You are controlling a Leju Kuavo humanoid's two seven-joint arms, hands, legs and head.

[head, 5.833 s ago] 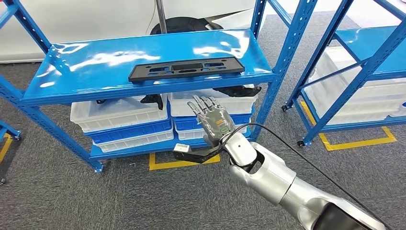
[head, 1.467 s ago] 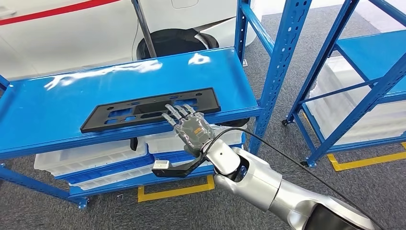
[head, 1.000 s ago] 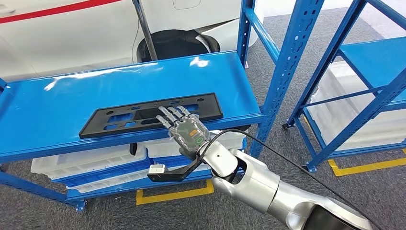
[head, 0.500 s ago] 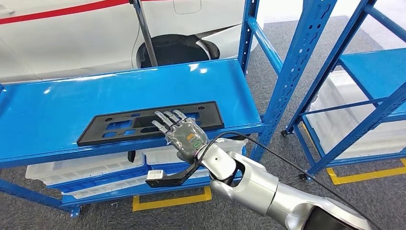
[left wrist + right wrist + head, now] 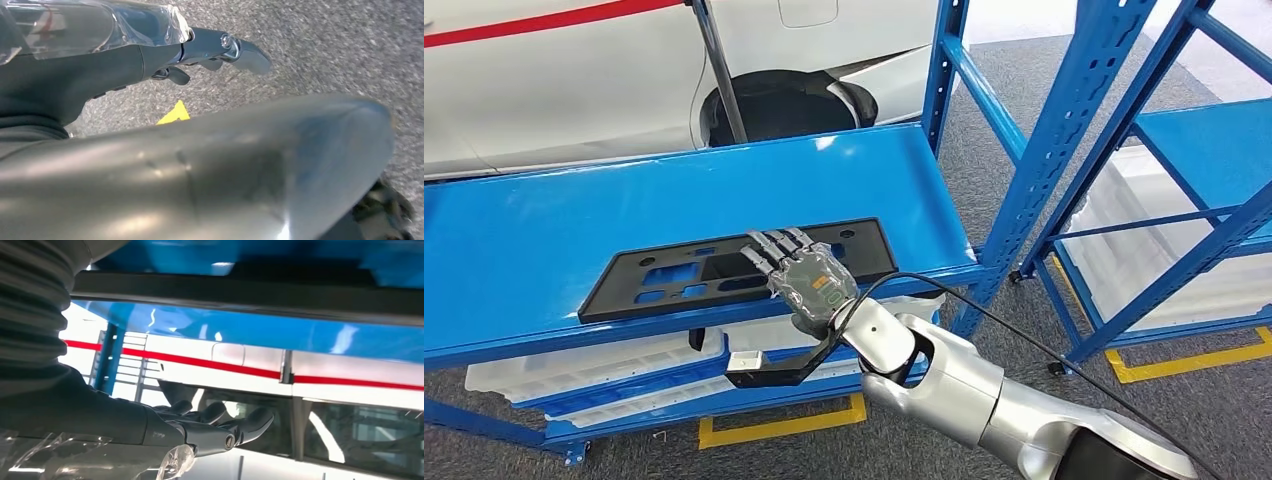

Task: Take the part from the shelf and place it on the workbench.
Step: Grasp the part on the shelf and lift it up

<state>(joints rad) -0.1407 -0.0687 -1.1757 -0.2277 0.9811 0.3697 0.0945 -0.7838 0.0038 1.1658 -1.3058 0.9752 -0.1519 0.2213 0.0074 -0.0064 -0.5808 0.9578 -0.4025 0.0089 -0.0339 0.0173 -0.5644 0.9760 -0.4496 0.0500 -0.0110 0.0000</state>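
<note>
A long flat black part (image 5: 684,280) with cut-outs lies near the front edge of the blue shelf (image 5: 544,230). My right hand (image 5: 802,275) reaches over the part's right half, palm down, fingers stretched out and apart. In the right wrist view the fingers (image 5: 240,425) hover with a gap between them and the dark part (image 5: 250,295), and nothing is held. My left hand (image 5: 215,47) hangs over the grey carpet with its fingers extended and empty.
Blue uprights (image 5: 1034,150) frame the shelf's right end. A second blue rack (image 5: 1204,130) with white bins (image 5: 1144,230) stands at right. White bins (image 5: 594,360) sit under the shelf. A white car with a red stripe (image 5: 554,20) and wheel (image 5: 784,100) is behind.
The camera has moved closer to the shelf. My right hand has moved level from in front of the shelf's front edge to over the black part.
</note>
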